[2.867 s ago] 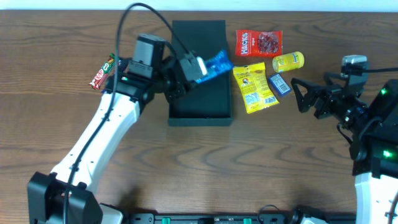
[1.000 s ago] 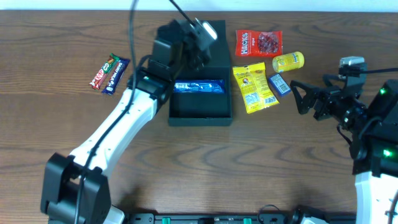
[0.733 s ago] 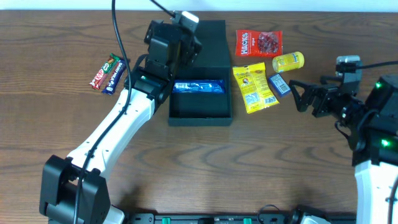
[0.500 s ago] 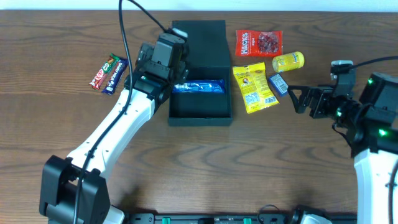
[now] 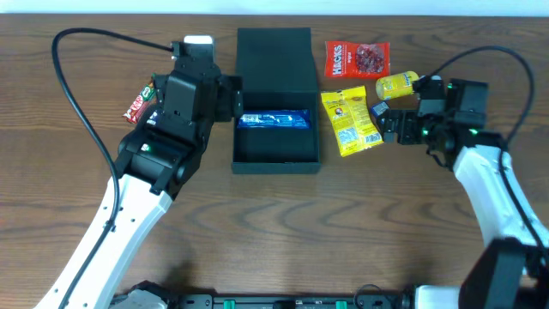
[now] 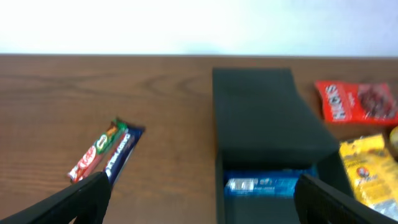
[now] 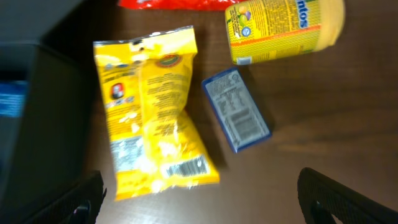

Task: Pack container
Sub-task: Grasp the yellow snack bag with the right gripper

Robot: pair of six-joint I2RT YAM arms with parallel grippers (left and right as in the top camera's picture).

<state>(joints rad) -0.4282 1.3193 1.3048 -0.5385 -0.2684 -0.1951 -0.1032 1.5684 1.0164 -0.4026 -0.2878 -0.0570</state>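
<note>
Left hand (image 6: 202, 200) spread wide, empty, just left of the container (image 5: 275, 149): a dark teal, matte box mid-tabletop (image 5: 343, 225), flap lid open toward the far side, blue packet (image 5: 274, 120) inside. Right hand (image 5: 387, 124) wide, empty, just right of the yellow packet (image 5: 350, 122).

On the bench (image 5: 257, 223) we find the container (image 5: 276, 148) in the middle. Its lid (image 5: 274, 56) lies open behind it, and a packet (image 5: 274, 119) lies inside. Two bars (image 6: 118, 154) lie side by side well to its left. Just to its right lies a bag (image 5: 347, 120), with a small box (image 7: 236, 118) beside that. Behind these we see a pouch (image 5: 356, 59) and a tub (image 5: 397, 84).
</note>
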